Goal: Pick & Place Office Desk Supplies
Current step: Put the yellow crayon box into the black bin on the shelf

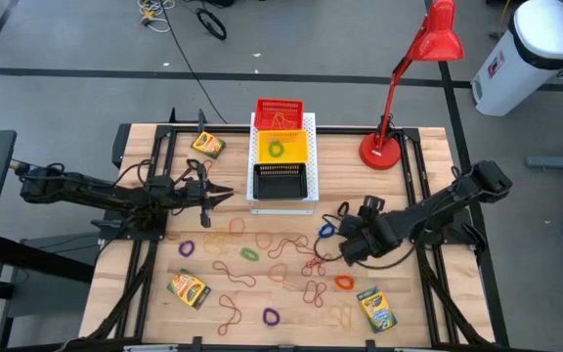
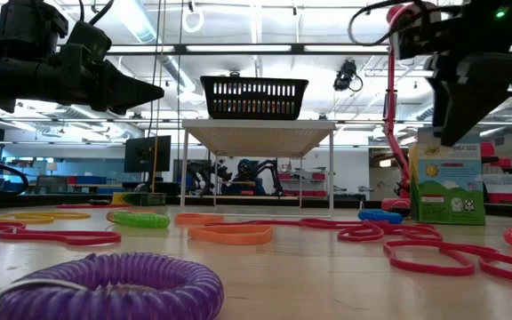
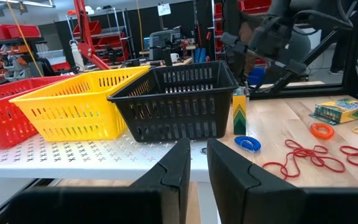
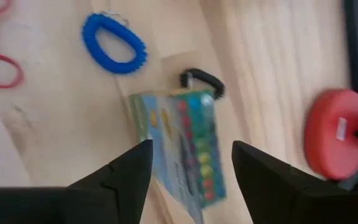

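the crayon box (image 4: 182, 146) is blurred, its lower end visible between the right tool's fingers.

No legible text anywhere; the printing on the crayon boxes (image 1: 376, 309) is unreadable.
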Tool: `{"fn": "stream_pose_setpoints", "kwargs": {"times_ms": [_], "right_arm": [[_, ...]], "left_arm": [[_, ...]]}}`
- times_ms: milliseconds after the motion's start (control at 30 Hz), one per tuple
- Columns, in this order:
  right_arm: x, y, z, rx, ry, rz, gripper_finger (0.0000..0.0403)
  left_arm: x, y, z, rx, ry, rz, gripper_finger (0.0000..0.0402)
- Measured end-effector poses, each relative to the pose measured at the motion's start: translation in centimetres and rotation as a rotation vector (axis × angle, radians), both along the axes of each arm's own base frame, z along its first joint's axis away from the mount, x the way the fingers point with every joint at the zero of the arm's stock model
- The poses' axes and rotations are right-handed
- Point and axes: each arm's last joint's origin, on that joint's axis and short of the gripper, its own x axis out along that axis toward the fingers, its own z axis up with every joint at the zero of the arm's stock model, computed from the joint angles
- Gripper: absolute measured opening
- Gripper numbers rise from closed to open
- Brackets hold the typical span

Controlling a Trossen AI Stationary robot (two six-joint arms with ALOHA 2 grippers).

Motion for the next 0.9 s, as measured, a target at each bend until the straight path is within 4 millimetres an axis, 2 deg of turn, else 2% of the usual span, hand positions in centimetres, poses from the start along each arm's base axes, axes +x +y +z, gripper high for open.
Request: {"fn": "stream_pose_setpoints", "kwargs": {"times_ms": [167, 333, 733, 900], "right_arm": [[0.9, -2.0, -0.1, 0.063, 0.052, 0.012, 0.0223], [1.5, -3.1, -0.2, 0.143, 0.078, 0.032, 0.0205], [1.5, -3.1, -0.2, 0.169, 0.146, 0.189, 0.0112], [1.5, -2.8, -0.2, 0.153, 0.193, 0.326, 0.0095]], "left_arm": [[0.0, 0.0, 0.0, 0.0, 0.0, 0.0, 0.0062], [0.0, 0.0, 0.0, 0.0, 0.0, 0.0, 0.0062], [0.0, 0.0, 0.0, 0.0, 0.0, 0.0, 0.0062], [0.0, 0.0, 0.0, 0.0, 0.0, -0.001, 0.0062]]}}
